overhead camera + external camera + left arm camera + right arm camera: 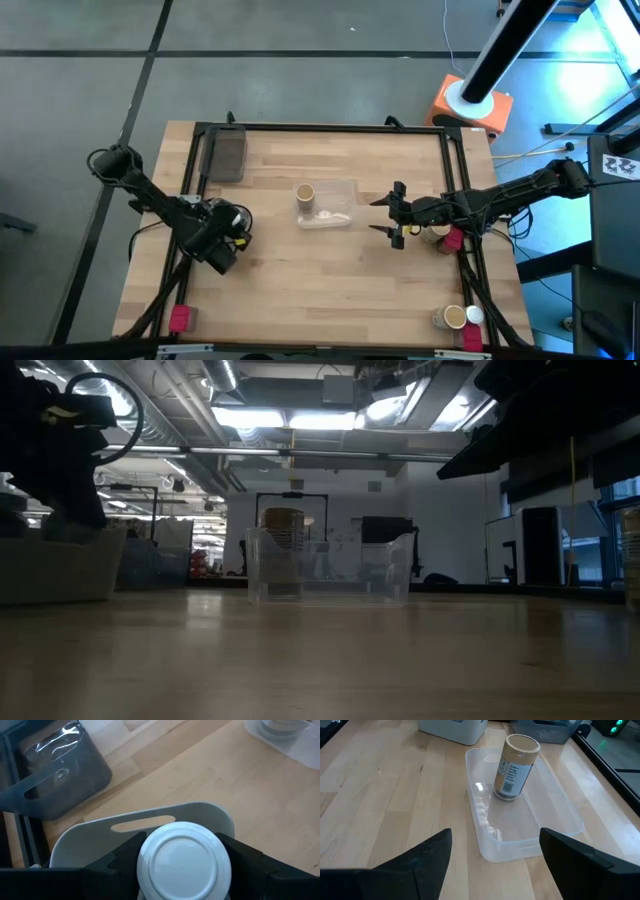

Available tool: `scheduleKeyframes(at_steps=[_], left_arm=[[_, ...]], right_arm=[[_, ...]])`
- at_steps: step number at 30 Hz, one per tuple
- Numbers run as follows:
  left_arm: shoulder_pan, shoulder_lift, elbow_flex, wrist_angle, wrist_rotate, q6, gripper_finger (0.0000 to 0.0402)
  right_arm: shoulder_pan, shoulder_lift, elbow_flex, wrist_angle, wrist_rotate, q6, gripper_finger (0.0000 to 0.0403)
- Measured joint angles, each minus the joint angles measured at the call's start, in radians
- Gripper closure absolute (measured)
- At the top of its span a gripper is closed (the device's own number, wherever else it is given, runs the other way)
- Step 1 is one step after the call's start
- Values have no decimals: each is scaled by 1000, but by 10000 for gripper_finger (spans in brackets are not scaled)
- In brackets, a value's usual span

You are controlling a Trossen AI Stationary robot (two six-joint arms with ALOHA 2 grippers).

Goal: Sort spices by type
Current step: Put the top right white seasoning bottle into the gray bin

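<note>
- High view: left pincer (222, 243) over a white bin at worktop (300, 280) left; right pincer (392, 217) gaping, empty, just beside clear tray (338, 190) holding tan jar (305, 193).
- Low view: tray mid-worktop.
- Left wrist: white-capped jar (184, 860) between fingers (grip or release: cannot tell).
- Right wrist: tray ahead. Likely step: depositing white jar; next, fetch remaining spices (455, 317).

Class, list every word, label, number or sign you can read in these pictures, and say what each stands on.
No text can be read as words.
Tan spice jar in the clear tray: a printed label with a barcode and small lines of print, too small to read.
White jar lid: plain, no print visible.
Black sign right of the table: white marks, too blurred to read.
</note>
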Motion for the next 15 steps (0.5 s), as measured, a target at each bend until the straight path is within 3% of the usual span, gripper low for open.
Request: scheduleKeyframes(at_steps=[15], left_arm=[[0, -164, 18, -2, 12, 103, 187]], right_arm=[[0, 0, 0, 4, 2, 0, 102]])
